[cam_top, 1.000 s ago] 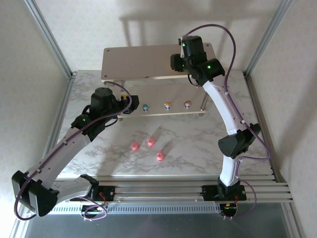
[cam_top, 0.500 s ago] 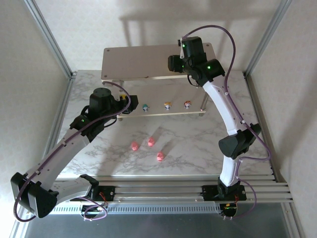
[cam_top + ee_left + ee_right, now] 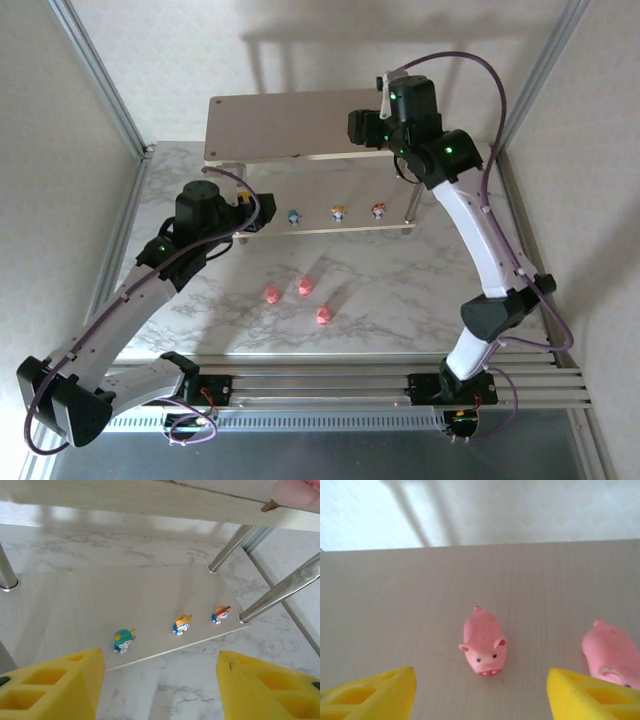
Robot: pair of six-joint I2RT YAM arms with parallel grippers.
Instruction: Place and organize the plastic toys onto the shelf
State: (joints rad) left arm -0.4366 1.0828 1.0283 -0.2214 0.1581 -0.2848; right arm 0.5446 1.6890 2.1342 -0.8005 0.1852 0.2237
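Left arm (image 3: 130,300) low, outstretched, jaws apart; right arm (image 3: 480,225) high, bent, jaws apart

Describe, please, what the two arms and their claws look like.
The left arm and right arm have slim white links between bulky black joints, each with a small green light. A purple cable loops along each. The left claw and right claw have chunky yellow fingers with rectangular recesses.

Lab test cell: aluminium frame (image 3: 100,78), white panel walls (image 3: 40,200), marble-look tabletop (image 3: 400,290).
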